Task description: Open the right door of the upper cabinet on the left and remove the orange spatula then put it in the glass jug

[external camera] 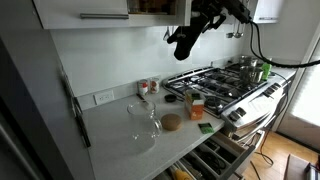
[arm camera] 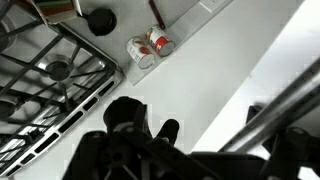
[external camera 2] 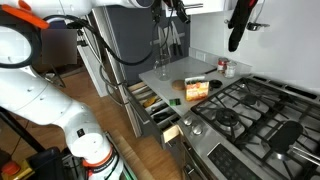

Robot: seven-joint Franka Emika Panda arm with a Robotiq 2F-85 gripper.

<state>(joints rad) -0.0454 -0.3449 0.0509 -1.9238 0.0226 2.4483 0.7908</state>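
Fingers (arm camera: 125,112) spread wide, gripping nothing, dark & blurred at bottom of wrist view. Blurred steel bar (arm camera: 275,110) slanting just beside them. Arm (external camera: 212,14) up high by cabinet (external camera: 80,8), near brownish interior (external camera: 150,5), well above tabletop (external camera: 110,125). Bar handle (external camera: 105,16) along cabinet's lower edge. Jug (external camera: 143,120) upright on tabletop, near round brown disc (external camera: 172,122), apart from fingers. Two red-and-white cans (external camera: 148,88) at back by wall. Stove (external camera: 225,85) next to tabletop, w/ pot (external camera: 250,68) on it. Drawers (external camera: 215,160) pulled out below.
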